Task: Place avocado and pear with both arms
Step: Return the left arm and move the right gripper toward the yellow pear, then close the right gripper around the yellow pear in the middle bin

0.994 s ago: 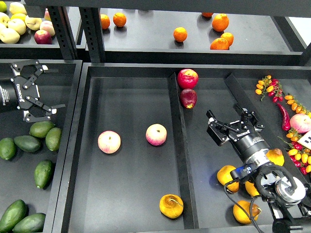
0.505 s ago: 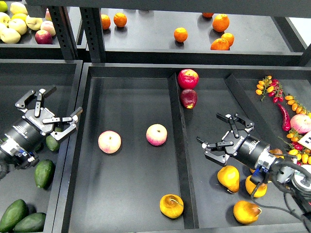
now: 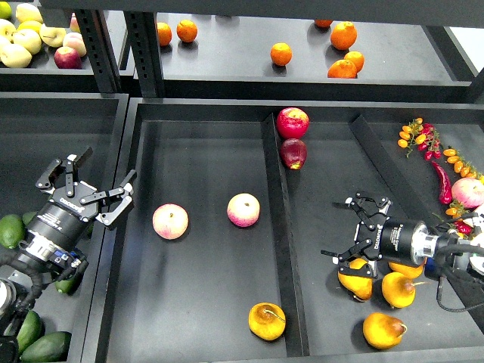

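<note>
Pear [image 3: 355, 283] lying in right compartment, right gripper [image 3: 345, 237] fingers spread near it, not clamped, left gripper [image 3: 89, 177] fingers apart and empty, avocado [image 3: 10, 230] beside left arm in left bin

- Two peaches [image 3: 170, 221] [image 3: 243, 209] apart in the middle tray [image 3: 197, 318]
- Red apples [image 3: 292, 122] touching by the divider
- Oranges [image 3: 280, 54] on the upper shelf
- Chilli [image 3: 442, 181], far right

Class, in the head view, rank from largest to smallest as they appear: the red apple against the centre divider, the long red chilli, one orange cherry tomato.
1. Red apple
2. Red chilli, long but thin
3. Orange cherry tomato
</note>
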